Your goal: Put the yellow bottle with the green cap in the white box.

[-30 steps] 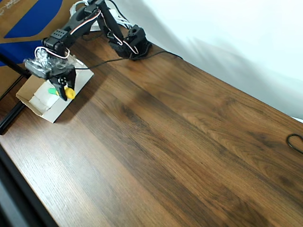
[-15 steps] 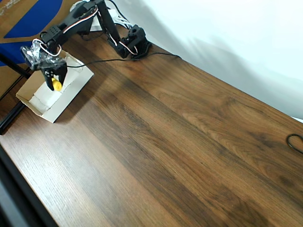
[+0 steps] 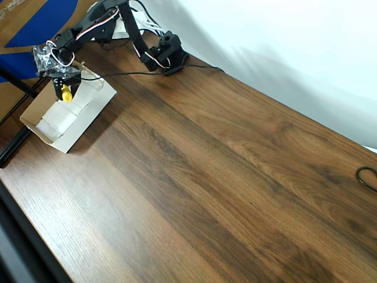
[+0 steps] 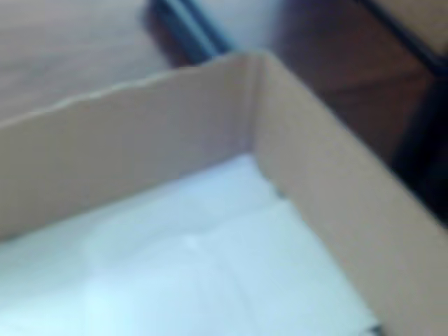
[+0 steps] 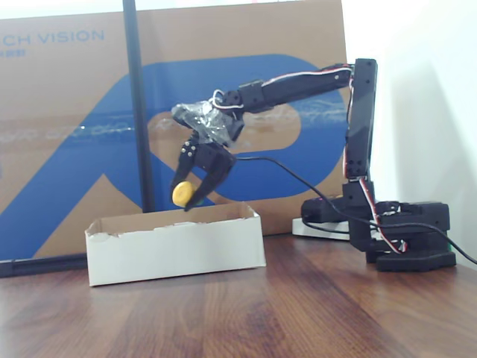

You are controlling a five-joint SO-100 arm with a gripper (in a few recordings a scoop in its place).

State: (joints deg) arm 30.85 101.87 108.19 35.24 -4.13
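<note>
My gripper [image 5: 186, 197] is shut on the yellow bottle [image 5: 182, 195] and holds it just above the rim of the white box [image 5: 175, 246]. The bottle's green cap is hidden by the fingers. In the overhead view the gripper [image 3: 64, 94] hangs over the far end of the box [image 3: 59, 118], with the yellow bottle [image 3: 66, 94] showing between the fingers. The wrist view looks down into a corner of the box: brown cardboard walls [image 4: 336, 203] around the white folded paper lining [image 4: 210, 266].
A large brown-and-blue carton [image 5: 74, 112] stands right behind the box, with a black upright pole [image 5: 138, 104] in front of it. The arm's base [image 3: 168, 53] sits at the table's back edge. The wooden table [image 3: 206, 177] stretches right, a black cable loop [image 3: 368, 177] at its edge.
The gripper has carried the yellow bottle from the box's near side toward its far end, up and left in the overhead view. The green cap no longer shows.
</note>
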